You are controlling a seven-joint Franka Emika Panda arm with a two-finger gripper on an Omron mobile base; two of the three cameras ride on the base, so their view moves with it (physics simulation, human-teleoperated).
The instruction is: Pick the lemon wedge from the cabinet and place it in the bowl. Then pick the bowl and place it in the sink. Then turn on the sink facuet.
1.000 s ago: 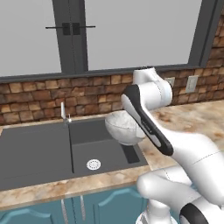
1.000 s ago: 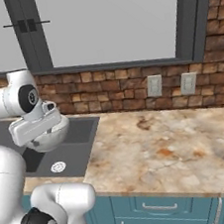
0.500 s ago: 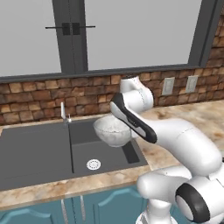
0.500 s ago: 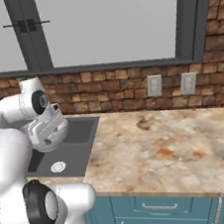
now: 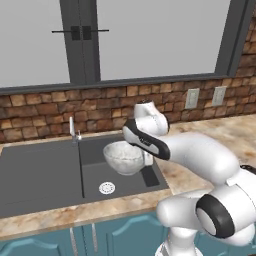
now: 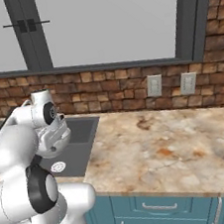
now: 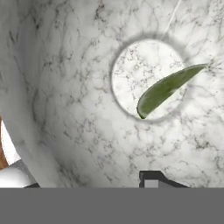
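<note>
Bowl (image 5: 123,157) clamped by tool (image 5: 145,159) above sink (image 5: 60,175).

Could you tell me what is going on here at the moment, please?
The robot's gripper holds the bowl by its rim, above the right basin of the sink. The lemon wedge lies inside the bowl, across its flat bottom. The bowl is not yet set down in the sink. The faucet stands untouched behind the divider.
</note>
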